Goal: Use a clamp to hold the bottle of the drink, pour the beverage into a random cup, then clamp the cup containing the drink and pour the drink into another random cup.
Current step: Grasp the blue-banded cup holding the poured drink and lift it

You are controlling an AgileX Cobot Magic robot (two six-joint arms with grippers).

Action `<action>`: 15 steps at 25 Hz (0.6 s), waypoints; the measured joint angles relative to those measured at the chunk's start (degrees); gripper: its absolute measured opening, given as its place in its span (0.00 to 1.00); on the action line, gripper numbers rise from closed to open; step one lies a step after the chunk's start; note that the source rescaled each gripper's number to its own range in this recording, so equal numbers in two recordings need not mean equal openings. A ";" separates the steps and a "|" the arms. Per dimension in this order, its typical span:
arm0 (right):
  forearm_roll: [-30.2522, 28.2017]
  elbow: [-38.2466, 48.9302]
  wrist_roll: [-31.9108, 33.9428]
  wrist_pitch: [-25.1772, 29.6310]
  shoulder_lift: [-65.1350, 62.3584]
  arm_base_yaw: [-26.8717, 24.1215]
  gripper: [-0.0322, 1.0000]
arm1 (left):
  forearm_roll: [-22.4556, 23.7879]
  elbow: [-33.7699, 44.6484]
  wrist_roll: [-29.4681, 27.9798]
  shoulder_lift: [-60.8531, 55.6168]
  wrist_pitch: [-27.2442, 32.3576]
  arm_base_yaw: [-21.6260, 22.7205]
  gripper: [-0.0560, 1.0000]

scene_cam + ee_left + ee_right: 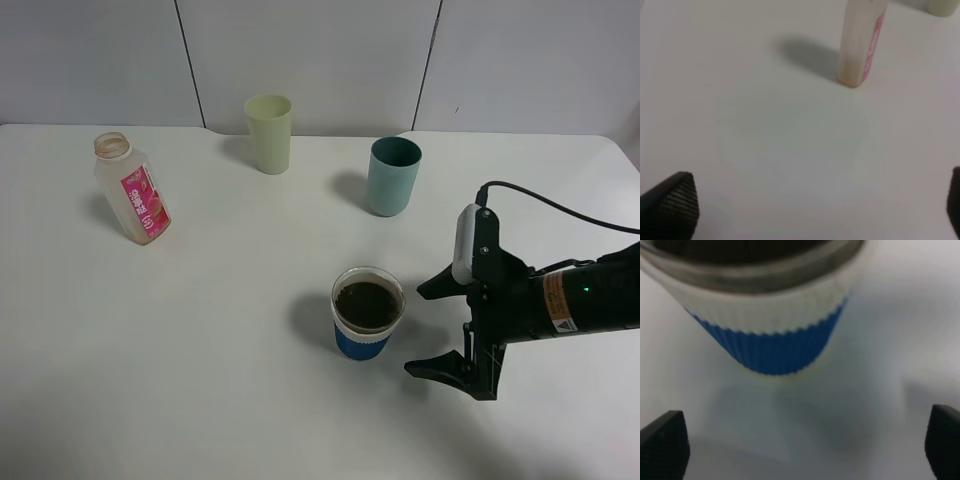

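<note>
The blue-banded cup (368, 312) stands near the table's middle, filled with dark brown beverage (368, 303). My right gripper (420, 330) is just to its right, jaws open and facing it, apart from it. In the right wrist view the cup (770, 325) fills the space ahead of the open gripper (802, 445). The clear bottle (132, 190) with its pink label stands capless at the far left and looks empty. The teal tumbler (393, 175) is behind the filled cup. In the left wrist view the left gripper (812, 210) is open above bare table, short of the bottle (860, 45).
A pale yellow-green tumbler (269, 132) stands at the back centre, and its base (942, 6) shows at the edge of the left wrist view. The white table (200, 350) runs to a grey panelled wall. A black cable (560, 205) loops above the right arm.
</note>
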 joint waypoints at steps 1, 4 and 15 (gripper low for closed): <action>0.00 0.00 -1.21 -0.68 0.00 0.00 0.81 | 0.00 0.00 0.00 0.00 0.00 0.00 1.00; 0.00 0.00 -3.36 -1.85 0.00 0.00 0.81 | 0.00 0.00 0.00 0.00 0.00 0.00 1.00; 4.43 0.00 -4.76 -7.31 1.20 0.00 0.81 | 0.00 0.00 0.00 0.00 0.00 0.00 1.00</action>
